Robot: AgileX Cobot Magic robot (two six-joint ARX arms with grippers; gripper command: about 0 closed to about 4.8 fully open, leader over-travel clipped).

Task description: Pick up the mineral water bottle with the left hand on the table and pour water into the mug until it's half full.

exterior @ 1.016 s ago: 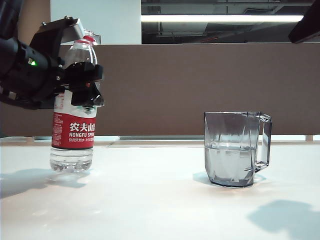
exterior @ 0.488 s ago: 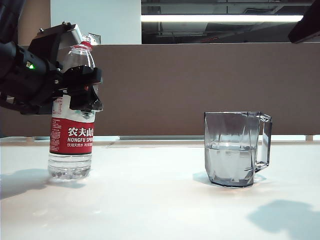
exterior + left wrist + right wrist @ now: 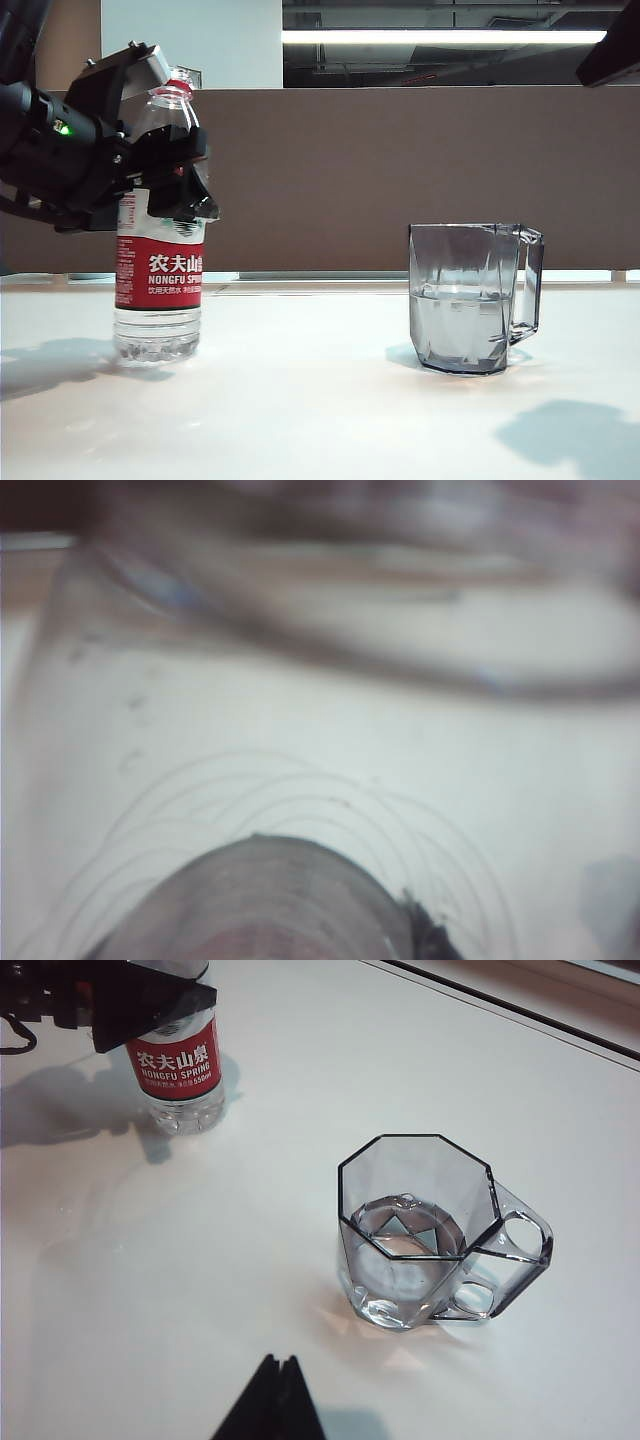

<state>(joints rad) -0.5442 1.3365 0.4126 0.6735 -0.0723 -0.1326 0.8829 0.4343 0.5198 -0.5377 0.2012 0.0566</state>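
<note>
The left hand (image 3: pixel 150 170) is shown clamped on the mineral water bottle (image 3: pixel 158 270) high on its clear shoulder, above the red label and below the red neck ring. A dark finger (image 3: pixel 178 180) is seen pressed against the near side of the bottle, and the grey metal wrist camera reaches up beside the neck. The upper grip is judged to leave the neck free for pouring, while the label and the base hang below the fingers. The bottle is held upright, or nearly so, with no cap to be seen; its base lies at or just over the table (image 3: pixel 300 400), and contact cannot be told. In the left wrist view the white table top is made out past the blurred clear wall of the bottle (image 3: pixel 300 780), pressed close before the lens.

The mug (image 3: pixel 470 298) is set well apart from the left fingers, toward the other side of the exterior view, its handle turned away from the bottle. Water is seen in it to about the middle of its height, so the pour is judged largely done and the bottle to be at, or close to, its resting place.

The right gripper (image 3: pixel 268 1400) is held clear above the table, near the mug (image 3: pixel 420 1235). Its dark tips appear to meet in a point, so the fingers are read as pressed together on nothing.
</note>
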